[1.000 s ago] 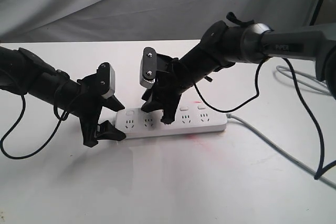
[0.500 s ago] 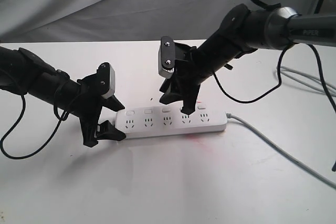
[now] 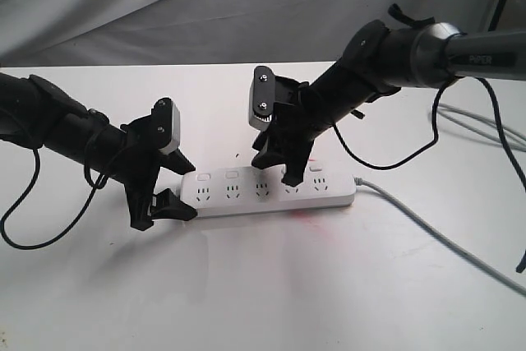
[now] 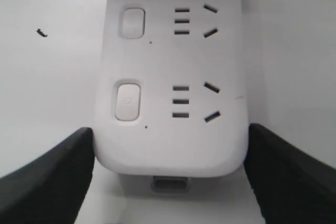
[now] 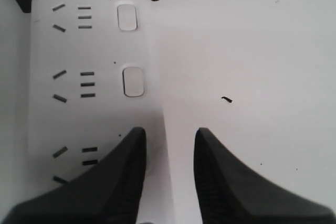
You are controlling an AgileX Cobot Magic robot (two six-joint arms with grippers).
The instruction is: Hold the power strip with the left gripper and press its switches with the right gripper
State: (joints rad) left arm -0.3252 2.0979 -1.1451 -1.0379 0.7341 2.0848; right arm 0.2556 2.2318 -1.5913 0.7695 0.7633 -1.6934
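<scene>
The white power strip [image 3: 246,200] lies flat on the table, its switches [image 3: 233,174] along the far edge. My left gripper [image 3: 176,187] is shut on its left end; in the left wrist view both black fingers [image 4: 52,179] press the sides of the power strip [image 4: 173,140] near a switch [image 4: 128,100]. My right gripper [image 3: 278,168] stands open over the strip, right of its middle. One of its fingers [image 5: 123,179] lies over the switch row of the power strip [image 5: 94,51] and hides what is under it; the other hangs beside the strip. Two switches [image 5: 133,81] show beyond it.
The grey cord [image 3: 427,228] runs from the strip's right end to the table's right edge. Black cables [image 3: 481,145] hang from the right arm. A red smear [image 3: 312,218] marks the table in front of the strip. A grey cloth [image 3: 164,6] hangs behind.
My right gripper has moved right along the strip, from about its middle to further right, then dipped slightly. The left gripper and the strip have stayed put.
</scene>
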